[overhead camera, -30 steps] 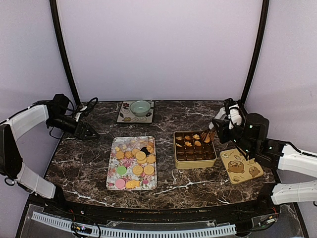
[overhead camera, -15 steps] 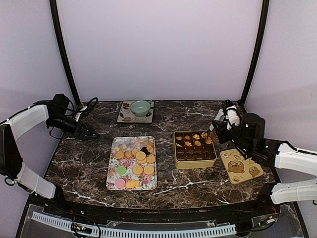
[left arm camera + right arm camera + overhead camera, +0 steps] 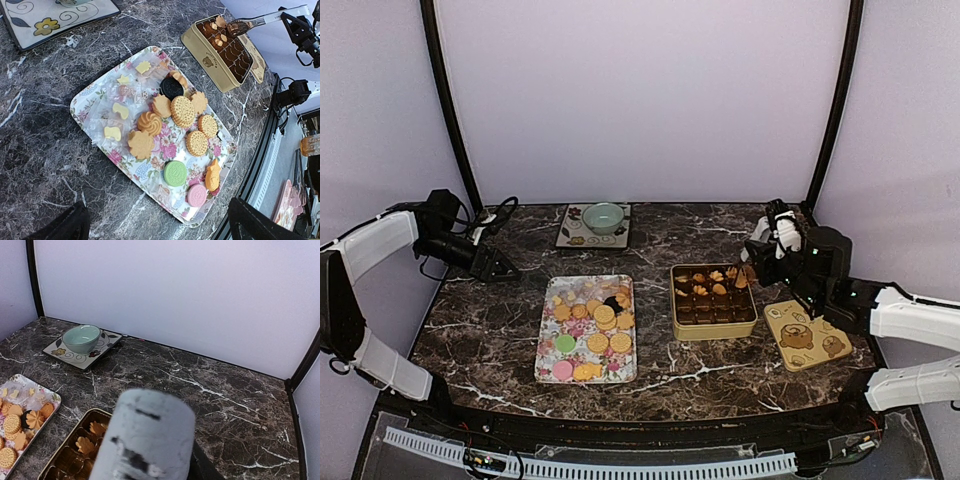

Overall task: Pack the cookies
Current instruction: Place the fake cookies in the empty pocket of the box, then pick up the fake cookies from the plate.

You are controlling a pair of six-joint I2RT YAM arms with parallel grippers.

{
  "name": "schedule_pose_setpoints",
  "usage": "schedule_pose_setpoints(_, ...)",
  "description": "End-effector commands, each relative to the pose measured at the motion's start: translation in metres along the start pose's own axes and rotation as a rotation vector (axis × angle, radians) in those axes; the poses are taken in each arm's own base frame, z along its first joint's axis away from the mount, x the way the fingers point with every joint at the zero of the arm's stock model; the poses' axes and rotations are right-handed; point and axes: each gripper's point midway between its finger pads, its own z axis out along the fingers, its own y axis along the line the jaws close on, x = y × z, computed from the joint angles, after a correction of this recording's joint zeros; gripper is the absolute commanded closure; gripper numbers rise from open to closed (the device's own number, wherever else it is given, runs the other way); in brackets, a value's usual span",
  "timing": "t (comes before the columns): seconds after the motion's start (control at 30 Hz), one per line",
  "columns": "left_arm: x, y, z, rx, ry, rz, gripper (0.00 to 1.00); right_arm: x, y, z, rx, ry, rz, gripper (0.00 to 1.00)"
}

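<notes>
Golden cookies [image 3: 182,111] (one green, one pink), floral tray [image 3: 167,149]

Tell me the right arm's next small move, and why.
Probably ease the tool slightly left and down, to set in any cookie it carries: the right gripper holds its tip over the tin's far right corner, where cookies already lie. Whether the tip carries one, I cannot tell.

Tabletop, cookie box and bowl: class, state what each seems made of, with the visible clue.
Tabletop: polished dark marble or marble-look laminate, white veins, glossy. Cookie box: probably painted metal tin, thin gold walls, rolled rim. Bowl: likely glazed ceramic, smooth pale green sheen.
</notes>
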Motion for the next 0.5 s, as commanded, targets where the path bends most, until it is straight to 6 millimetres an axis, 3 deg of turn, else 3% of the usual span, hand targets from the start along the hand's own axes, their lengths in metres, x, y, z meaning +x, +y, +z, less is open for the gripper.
schedule_pose_setpoints(0.0, 0.000, -0.002, -0.003, 0.004, -0.001, 0.002, 0.01, -0.018, 0.004, -0.003, -0.033, -0.064, 0.044, 0.60)
schedule_pose_setpoints(0.33, -0.001, -0.004, -0.004, 0.007, -0.004, 0.005, 0.01, -0.033, 0.007, -0.006, -0.059, -0.093, 0.058, 0.59)
schedule_pose_setpoints(0.47, -0.001, -0.004, -0.005, 0.006, -0.004, 0.006, 0.01, -0.050, 0.020, -0.008, -0.137, -0.126, 0.079, 0.60)
